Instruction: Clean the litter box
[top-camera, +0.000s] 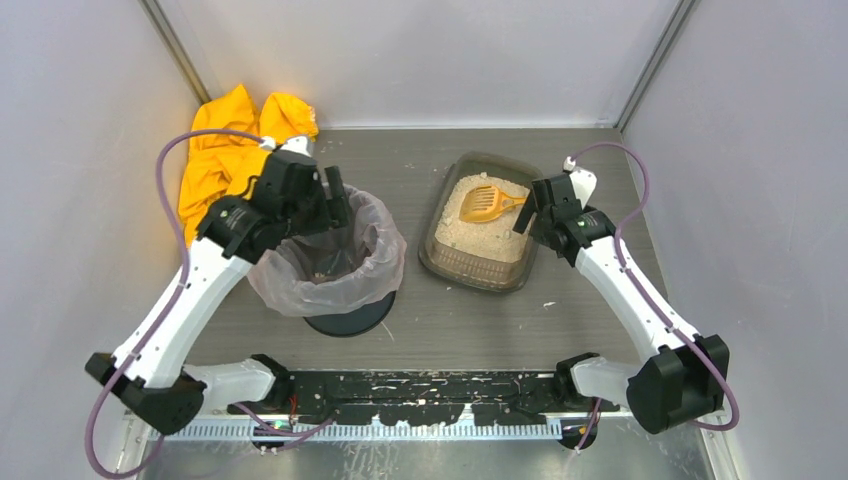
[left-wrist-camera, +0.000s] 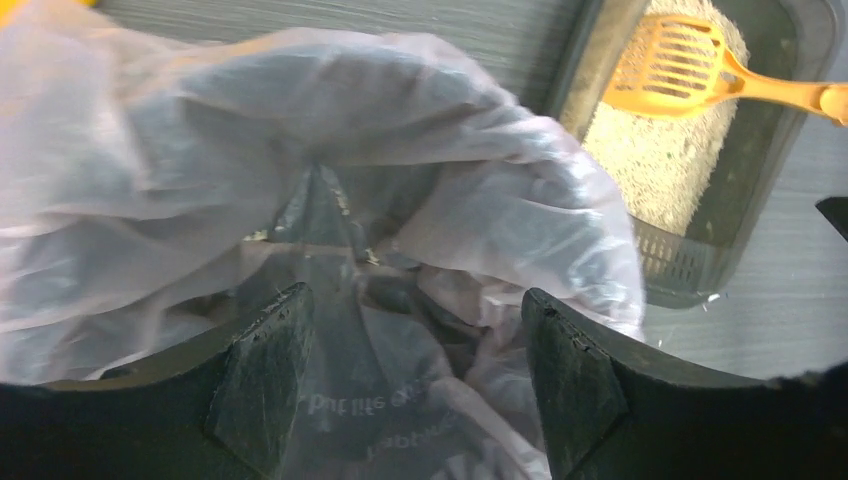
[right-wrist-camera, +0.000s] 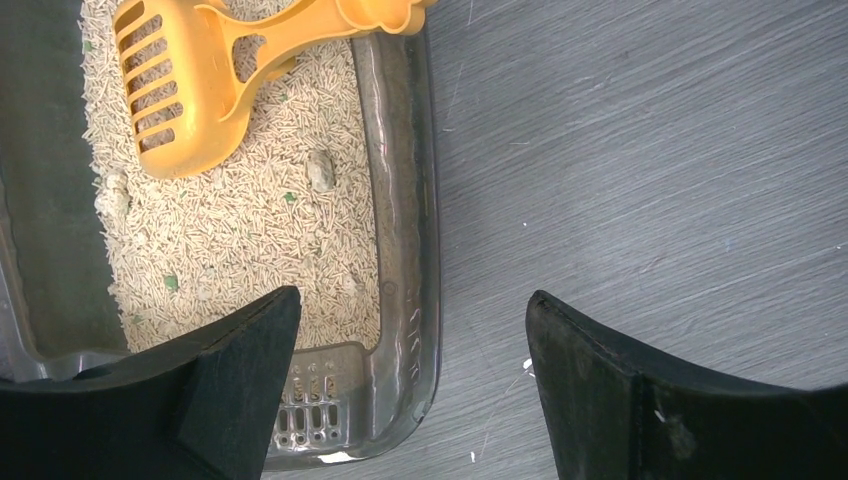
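The litter box (top-camera: 478, 270) is a shallow dark translucent tray of beige litter right of centre. An orange slotted scoop (top-camera: 488, 204) lies on the litter with its handle resting on the right rim. My right gripper (top-camera: 528, 208) hovers open just past that handle, holding nothing. In the right wrist view its jaws (right-wrist-camera: 410, 300) straddle the litter box's rim (right-wrist-camera: 402, 200) near a corner, with the scoop (right-wrist-camera: 190, 90) lying free and a small clump (right-wrist-camera: 320, 170) among the pellets. My left gripper (top-camera: 338, 205) is open over the bag-lined bin (top-camera: 330, 262), its jaws (left-wrist-camera: 415, 300) wide above the liner (left-wrist-camera: 420, 190).
A yellow-orange cloth (top-camera: 235, 150) is bunched in the back left corner. Stray litter bits (top-camera: 548, 303) dot the grey table (top-camera: 450, 320). In the left wrist view the litter box (left-wrist-camera: 700, 250) and scoop (left-wrist-camera: 680, 65) lie beyond the bin. Walls close in on three sides.
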